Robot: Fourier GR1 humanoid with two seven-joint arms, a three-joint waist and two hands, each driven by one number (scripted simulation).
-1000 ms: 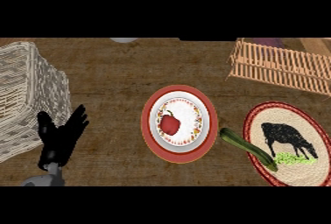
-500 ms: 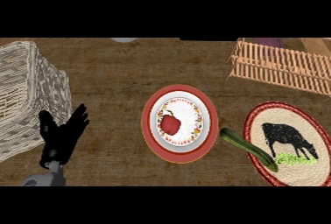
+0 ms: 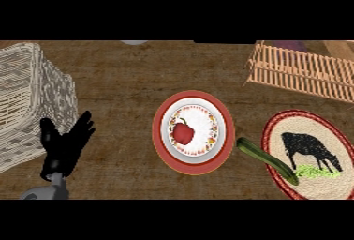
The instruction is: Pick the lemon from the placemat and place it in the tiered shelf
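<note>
Head view, looking steeply down on a brown counter (image 3: 124, 79). Left hand (image 3: 63, 146) shows at the lower left, fingers straight and spread, pointing up, holding nothing, just beside a white wicker basket (image 3: 31, 101). Right hand does not show. At centre lies a red-rimmed plate (image 3: 193, 162) bearing a red pepper (image 3: 183, 132). At right lies a round woven placemat (image 3: 313, 185) printed with a black cow; a green cucumber (image 3: 266, 159) lies across its left rim. No lemon can be made out on the placemat. A wooden slatted tiered shelf (image 3: 304, 72) stands at the upper right.
</note>
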